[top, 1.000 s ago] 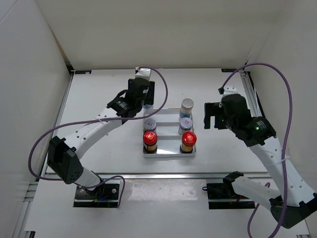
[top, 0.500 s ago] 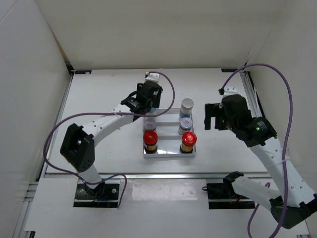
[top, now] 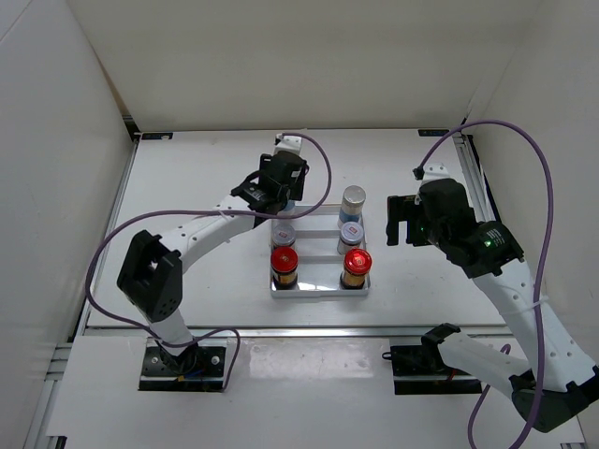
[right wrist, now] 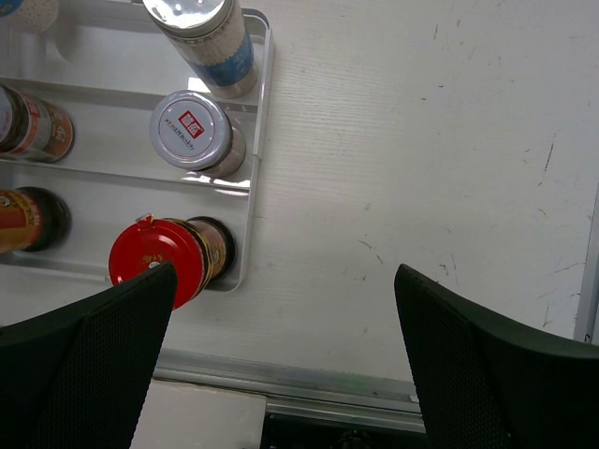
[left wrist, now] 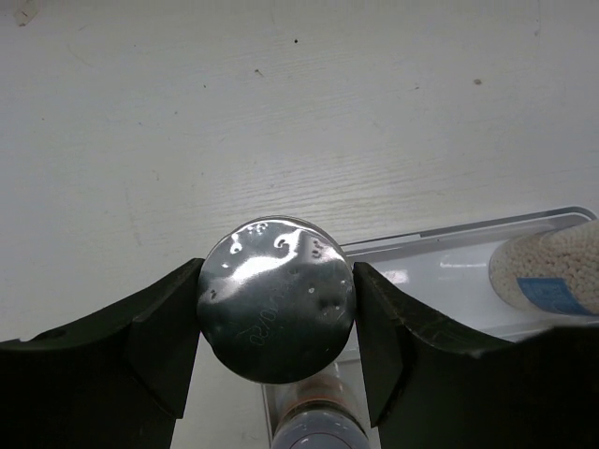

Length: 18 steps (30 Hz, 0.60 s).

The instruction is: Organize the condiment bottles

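Five bottles stood in the tray (top: 318, 293): a red-capped pair (top: 284, 259) in the near row, a short silver pair (top: 283, 234) in the middle and a tall one (top: 353, 198) at far right. The left gripper (top: 280, 194) was clamped on the sixth bottle (left wrist: 276, 309) at the far-left slot, though I cannot tell whether it was seated. The right gripper (top: 401, 222) hung wide open and empty over the bench (top: 187, 187) beside the tray, so only that last placing and release seemed left.
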Each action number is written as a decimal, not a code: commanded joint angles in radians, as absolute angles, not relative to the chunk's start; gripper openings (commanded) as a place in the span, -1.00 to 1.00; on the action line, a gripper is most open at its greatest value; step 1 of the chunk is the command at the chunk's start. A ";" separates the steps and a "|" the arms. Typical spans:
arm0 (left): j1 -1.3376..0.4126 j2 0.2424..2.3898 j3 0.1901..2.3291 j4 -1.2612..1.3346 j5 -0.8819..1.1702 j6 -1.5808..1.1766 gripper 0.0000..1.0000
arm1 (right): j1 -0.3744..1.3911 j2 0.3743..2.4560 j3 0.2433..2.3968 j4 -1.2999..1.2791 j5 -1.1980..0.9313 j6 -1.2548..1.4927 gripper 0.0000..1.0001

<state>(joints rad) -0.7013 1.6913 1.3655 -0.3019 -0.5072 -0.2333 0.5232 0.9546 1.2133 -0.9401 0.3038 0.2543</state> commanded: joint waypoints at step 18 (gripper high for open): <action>-0.707 1.616 1.315 -0.351 -0.414 -0.327 -0.64 | 0.522 0.966 1.210 -0.934 0.296 0.252 1.00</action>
<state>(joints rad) -0.6971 1.6836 1.3579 -0.2882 -0.4892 -0.2611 0.5232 0.9688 1.2133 -0.9413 0.3035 0.2543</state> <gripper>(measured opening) 0.702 0.998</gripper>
